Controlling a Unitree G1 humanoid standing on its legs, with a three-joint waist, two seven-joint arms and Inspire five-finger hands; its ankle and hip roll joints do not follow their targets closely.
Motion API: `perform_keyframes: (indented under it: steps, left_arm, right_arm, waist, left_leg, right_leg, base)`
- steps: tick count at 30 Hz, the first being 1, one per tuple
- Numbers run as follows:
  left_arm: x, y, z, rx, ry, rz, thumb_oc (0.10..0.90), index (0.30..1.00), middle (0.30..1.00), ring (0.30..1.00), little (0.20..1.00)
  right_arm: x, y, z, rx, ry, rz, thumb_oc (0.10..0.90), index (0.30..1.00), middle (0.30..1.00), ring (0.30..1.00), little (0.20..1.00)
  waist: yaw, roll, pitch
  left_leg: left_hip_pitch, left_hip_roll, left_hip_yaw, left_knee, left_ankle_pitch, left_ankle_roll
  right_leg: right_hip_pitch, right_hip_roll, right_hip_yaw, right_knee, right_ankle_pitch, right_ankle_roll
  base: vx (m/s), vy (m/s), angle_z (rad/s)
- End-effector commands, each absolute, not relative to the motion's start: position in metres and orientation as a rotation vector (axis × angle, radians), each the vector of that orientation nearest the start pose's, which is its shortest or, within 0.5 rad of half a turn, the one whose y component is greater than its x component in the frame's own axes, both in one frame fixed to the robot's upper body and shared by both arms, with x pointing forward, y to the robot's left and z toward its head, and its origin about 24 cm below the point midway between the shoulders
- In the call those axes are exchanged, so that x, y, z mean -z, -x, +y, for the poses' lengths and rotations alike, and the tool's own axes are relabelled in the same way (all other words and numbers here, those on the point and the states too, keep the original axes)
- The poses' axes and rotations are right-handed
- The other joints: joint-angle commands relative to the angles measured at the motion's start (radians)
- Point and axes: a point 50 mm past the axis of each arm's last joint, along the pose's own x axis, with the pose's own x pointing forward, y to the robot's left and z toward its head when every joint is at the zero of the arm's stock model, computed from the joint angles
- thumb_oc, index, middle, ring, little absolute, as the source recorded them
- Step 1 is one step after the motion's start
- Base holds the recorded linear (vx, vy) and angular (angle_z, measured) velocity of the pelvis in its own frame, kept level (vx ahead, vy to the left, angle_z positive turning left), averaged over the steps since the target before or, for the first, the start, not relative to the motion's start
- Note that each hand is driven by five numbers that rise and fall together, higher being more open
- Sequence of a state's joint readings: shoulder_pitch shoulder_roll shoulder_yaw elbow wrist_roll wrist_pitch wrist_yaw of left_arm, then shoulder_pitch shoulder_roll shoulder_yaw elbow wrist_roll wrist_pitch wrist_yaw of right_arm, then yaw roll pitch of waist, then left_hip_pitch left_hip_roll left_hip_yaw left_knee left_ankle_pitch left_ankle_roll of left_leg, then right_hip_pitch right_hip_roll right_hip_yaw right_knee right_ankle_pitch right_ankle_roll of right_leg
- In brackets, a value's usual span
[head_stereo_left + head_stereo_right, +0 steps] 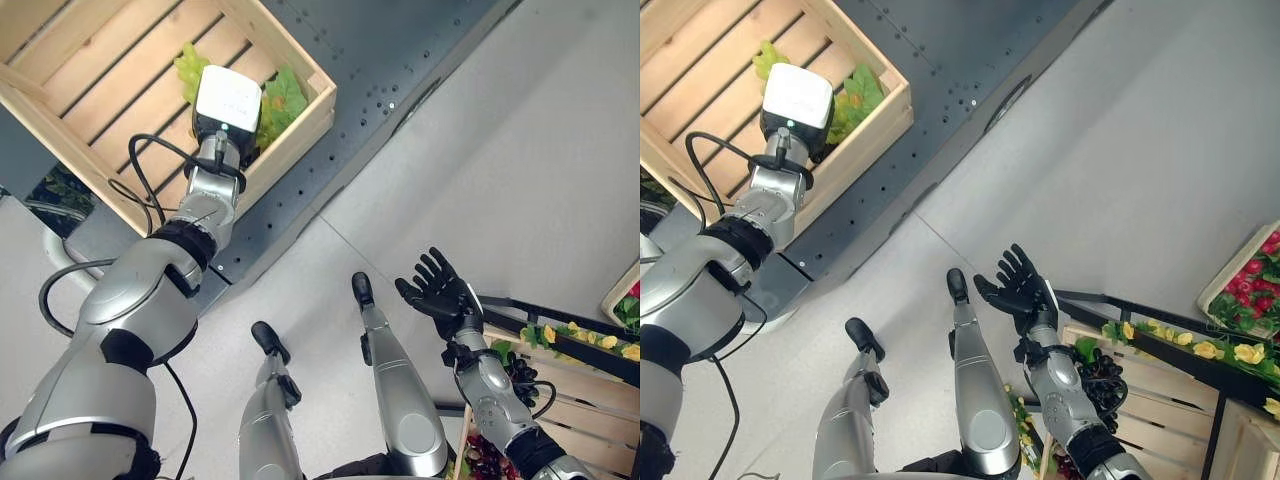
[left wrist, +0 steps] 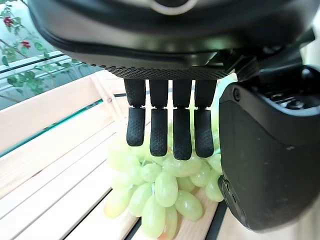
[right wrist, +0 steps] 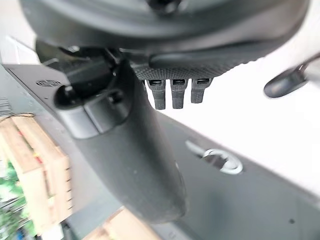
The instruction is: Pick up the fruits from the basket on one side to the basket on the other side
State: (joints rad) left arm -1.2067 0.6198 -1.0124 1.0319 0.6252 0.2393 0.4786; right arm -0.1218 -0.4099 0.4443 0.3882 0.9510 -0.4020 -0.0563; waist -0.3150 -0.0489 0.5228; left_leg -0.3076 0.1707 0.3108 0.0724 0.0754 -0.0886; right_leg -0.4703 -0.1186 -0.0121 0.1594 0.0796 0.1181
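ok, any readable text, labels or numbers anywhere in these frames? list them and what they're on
None readable.
White camera housing on the left wrist: faint marks, too small to read.
Wooden crate holding the green grapes: no print visible.
Dark platform: bolt holes, no text.

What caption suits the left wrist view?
Left robot hand reaching over green grapes inside the wooden crate, fingers curled.

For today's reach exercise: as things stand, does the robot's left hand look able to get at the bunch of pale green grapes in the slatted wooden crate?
Probably yes. The left hand hangs right over the bunch of pale green grapes inside the slatted wooden crate, fingers curled, and nothing lies between them.
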Motion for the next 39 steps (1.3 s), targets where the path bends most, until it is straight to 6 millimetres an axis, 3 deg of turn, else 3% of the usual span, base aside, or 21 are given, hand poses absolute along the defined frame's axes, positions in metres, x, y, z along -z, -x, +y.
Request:
perform_keyframes:
  steps: [1, 6, 7, 14, 18, 21, 27, 28, 29, 30, 39]
  left_arm:
    - [-0.265, -0.397, 0.239, -0.695, -1.762, -0.577, 0.4, 0.3, 0.3, 0.3, 0.3]
    - [-0.245, -0.375, 0.245, -0.761, -1.505, -0.805, 0.4, 0.3, 0.3, 0.3, 0.3]
    - [-0.226, -0.361, 0.251, -0.807, -1.364, -0.85, 0.4, 0.3, 0.3, 0.3, 0.3]
    - [-0.184, -0.324, 0.256, -0.931, -1.096, -0.941, 0.4, 0.3, 0.3, 0.3, 0.3]
    - [-0.159, -0.302, 0.244, -0.948, -0.923, -0.962, 0.4, 0.3, 0.3, 0.3, 0.3]
    - [-0.141, -0.291, 0.232, -0.883, -0.922, -0.928, 0.4, 0.3, 0.3, 0.3, 0.3]
    - [-0.131, -0.293, 0.232, -0.75, -0.999, -0.821, 0.4, 0.3, 0.3, 0.3, 0.3]
    - [-0.129, -0.294, 0.234, -0.737, -1.016, -0.798, 0.419, 0.328, 0.328, 0.328, 0.328]
    - [-0.129, -0.295, 0.235, -0.733, -1.018, -0.793, 0.521, 0.481, 0.481, 0.481, 0.481]
    - [-0.129, -0.296, 0.238, -0.713, -1.037, -0.757, 0.8, 0.9, 0.9, 0.9, 0.9]
    - [-0.132, -0.313, 0.245, -0.651, -1.121, -0.67, 0.8, 0.9, 0.9, 0.9, 0.9]
  right_arm:
    - [-0.024, -0.253, -0.194, -0.017, -0.471, -0.098, 0.8, 0.9, 0.9, 0.9, 0.9]
    - [-0.017, -0.241, -0.2, 0.029, -0.47, -0.09, 0.8, 0.9, 0.9, 0.9, 0.9]
    - [-0.014, -0.237, -0.203, 0.053, -0.47, -0.083, 0.8, 0.9, 0.9, 0.9, 0.9]
    - [-0.008, -0.226, -0.198, 0.085, -0.454, -0.058, 0.8, 0.9, 0.9, 0.9, 0.9]
    - [-0.006, -0.222, -0.193, 0.102, -0.449, -0.039, 0.8, 0.9, 0.9, 0.9, 0.9]
    - [-0.003, -0.219, -0.19, 0.109, -0.448, -0.02, 0.8, 0.9, 0.9, 0.9, 0.9]
    - [-0.001, -0.217, -0.192, 0.083, -0.418, 0.007, 0.8, 0.9, 0.9, 0.9, 0.9]
    - [-0.001, -0.218, -0.195, 0.081, -0.413, 0.013, 0.8, 0.9, 0.9, 0.9, 0.9]
    - [-0.001, -0.218, -0.195, 0.08, -0.411, 0.014, 0.8, 0.9, 0.9, 0.9, 0.9]
    - [0.0, -0.218, -0.198, 0.076, -0.406, 0.02, 0.8, 0.9, 0.9, 0.9, 0.9]
    - [-0.002, -0.222, -0.209, 0.061, -0.378, 0.034, 0.8, 0.9, 0.9, 0.9, 0.9]
  waist:
    - [0.005, -0.006, -0.004]
    - [0.027, 0.02, -0.081]
    - [0.042, 0.03, -0.122]
    - [0.083, 0.052, -0.231]
    - [0.11, 0.062, -0.293]
    - [0.125, 0.068, -0.335]
    - [0.121, 0.079, -0.361]
    - [0.118, 0.081, -0.358]
    - [0.117, 0.082, -0.357]
    - [0.114, 0.084, -0.356]
    - [0.08, 0.109, -0.313]
  left_leg:
    - [-0.001, 0.017, -0.019, 0.103, -0.031, -0.003]
    - [0.093, 0.005, -0.031, 0.033, -0.022, -0.002]
    - [0.14, -0.001, -0.038, -0.012, -0.009, -0.003]
    - [0.237, -0.013, -0.061, -0.117, 0.018, -0.002]
    - [0.288, -0.015, -0.08, -0.15, 0.018, 0.001]
    - [0.319, -0.013, -0.085, -0.159, 0.012, 0.002]
    - [0.345, -0.01, -0.052, -0.156, 0.001, 0.001]
    - [0.345, -0.012, -0.049, -0.152, -0.003, 0.002]
    - [0.345, -0.012, -0.048, -0.152, -0.003, 0.002]
    - [0.347, -0.015, -0.043, -0.154, -0.005, 0.004]
    - [0.328, -0.021, -0.021, -0.153, -0.003, 0.004]
  right_leg:
    - [0.072, 0.035, -0.015, -0.035, 0.015, -0.039]
    - [0.166, 0.031, -0.005, -0.089, 0.009, -0.04]
    - [0.218, 0.026, -0.006, -0.129, 0.014, -0.038]
    - [0.315, 0.008, -0.033, -0.199, 0.026, -0.029]
    - [0.369, 0.0, -0.053, -0.216, 0.018, -0.026]
    - [0.41, -0.007, -0.065, -0.24, 0.019, -0.023]
    - [0.429, -0.007, -0.058, -0.246, 0.012, -0.018]
    - [0.428, -0.007, -0.051, -0.243, 0.008, -0.017]
    - [0.428, -0.007, -0.05, -0.244, 0.008, -0.017]
    - [0.427, -0.006, -0.047, -0.246, 0.007, -0.017]
    - [0.385, 0.0, -0.02, -0.233, 0.005, -0.019]
  base:
    - [-0.06, -0.014, 0.06]
    - [0.06, 0.009, 0.08]
    - [0.09, 0.022, 0.09]
    - [0.07, 0.039, 0.05]
    - [0.06, 0.024, 0.13]
    - [0.09, 0.025, 0.03]
    - [0.05, 0.027, -0.04]
    - [0.01, 0.018, -0.05]
    - [0.02, 0.02, -0.09]
    - [0.02, 0.011, -0.1]
    - [-0.02, 0.018, -0.09]
